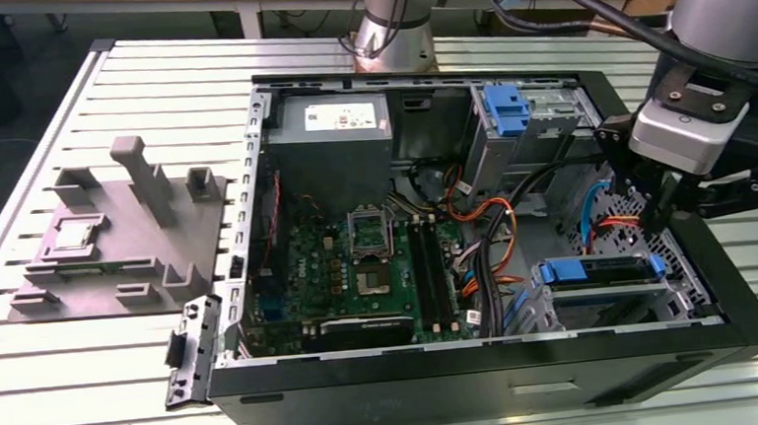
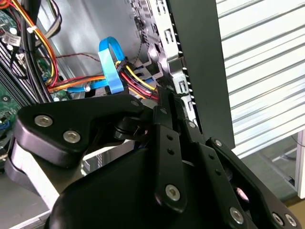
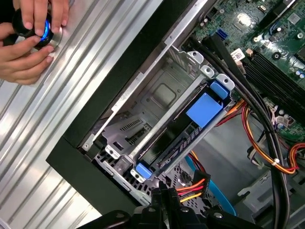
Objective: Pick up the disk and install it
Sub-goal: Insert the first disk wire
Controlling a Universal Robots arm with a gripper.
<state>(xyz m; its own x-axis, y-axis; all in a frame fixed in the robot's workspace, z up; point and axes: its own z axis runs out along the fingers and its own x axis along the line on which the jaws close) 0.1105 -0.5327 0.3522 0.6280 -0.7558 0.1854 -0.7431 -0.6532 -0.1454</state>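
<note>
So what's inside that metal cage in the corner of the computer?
A blue plastic-framed disk sits in the metal drive cage. Its label and body are mostly hidden by the cage.

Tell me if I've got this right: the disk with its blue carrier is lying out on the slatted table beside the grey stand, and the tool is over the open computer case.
Not quite. The disk with its blue carrier sits in the drive bay inside the open computer case, not on the slatted table; the exterior view and the first wrist view show it. The tool is indeed over the case.
</note>
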